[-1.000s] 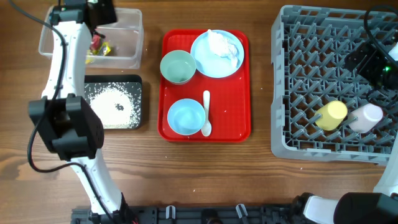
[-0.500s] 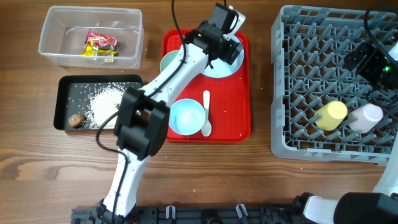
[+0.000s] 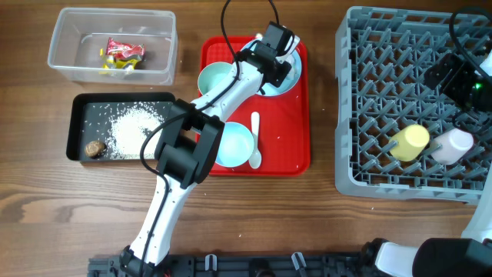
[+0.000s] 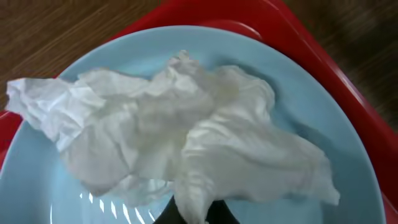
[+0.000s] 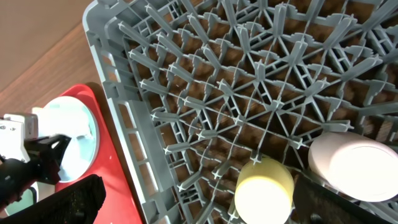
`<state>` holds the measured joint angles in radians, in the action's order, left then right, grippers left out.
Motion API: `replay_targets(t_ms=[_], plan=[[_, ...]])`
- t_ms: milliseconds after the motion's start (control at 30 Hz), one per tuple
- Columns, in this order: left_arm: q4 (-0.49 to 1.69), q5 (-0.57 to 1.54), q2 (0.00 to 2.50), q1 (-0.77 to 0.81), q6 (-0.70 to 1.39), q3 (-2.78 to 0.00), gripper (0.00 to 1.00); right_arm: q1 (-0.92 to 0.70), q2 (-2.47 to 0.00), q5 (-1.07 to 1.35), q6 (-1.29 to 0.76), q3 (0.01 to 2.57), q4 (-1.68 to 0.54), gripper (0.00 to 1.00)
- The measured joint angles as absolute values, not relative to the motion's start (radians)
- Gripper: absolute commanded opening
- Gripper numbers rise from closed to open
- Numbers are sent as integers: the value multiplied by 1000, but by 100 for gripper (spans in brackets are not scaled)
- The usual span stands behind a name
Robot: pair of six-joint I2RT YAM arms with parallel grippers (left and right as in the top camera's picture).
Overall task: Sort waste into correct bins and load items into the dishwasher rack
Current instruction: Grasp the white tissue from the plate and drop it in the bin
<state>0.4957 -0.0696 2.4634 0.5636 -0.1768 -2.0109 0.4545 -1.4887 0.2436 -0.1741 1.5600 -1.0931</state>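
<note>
My left pincer point(image 4: 194, 214) is down on the round light blue plate point(image 4: 323, 112), at the one o'clock corner of the flat red serving tray point(image 3: 296, 146). The jaws are clenched, and in my wrist view a lower fold of the crumpled white tissue point(image 4: 180, 143) runs straight into the dark tips. I'd call that a pinch on the paper alone. The rest of the tissue lies spread across the plate, so nothing is lifted yet.

Why the tissue first? The plate can't go in the wash with litter on it. The clear rectangular plastic tub point(image 3: 157, 46), out at ten o'clock, already holds the crinkled red and yellow wrappers point(image 3: 123, 52), so dry waste looks bound for there. The shallow black rectangular tray point(image 3: 77, 123) at nine o'clock holds the white rice-like grains point(image 3: 134, 131) and the small brown round food lump point(image 3: 94, 148).

My right pincer point(image 5: 205, 205) hangs released, fingers wide, over the large square grey plastic dishwasher crate point(image 3: 384, 77) at three o'clock. The small yellow cup point(image 3: 408, 142) and small pink cup point(image 3: 453, 145) lie side by side in its cells, near its four o'clock corner.

On the red tray, the pale mint bowl point(image 3: 215, 81), pale blue bowl point(image 3: 234, 145) and white spoon point(image 3: 255, 142) wait their turn. A thin pinch could slip on the way up.
</note>
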Motion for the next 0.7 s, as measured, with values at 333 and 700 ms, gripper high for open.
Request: replay_targets(t_ms=[333,700], plan=[[607,-115,2084,538,-136,-2002,4,455,-1489,246,-171,1560,-1095,100],[849,-165,2031,54,-67,-2014,13,455,-1489,246,-171,1560,-1092,100]])
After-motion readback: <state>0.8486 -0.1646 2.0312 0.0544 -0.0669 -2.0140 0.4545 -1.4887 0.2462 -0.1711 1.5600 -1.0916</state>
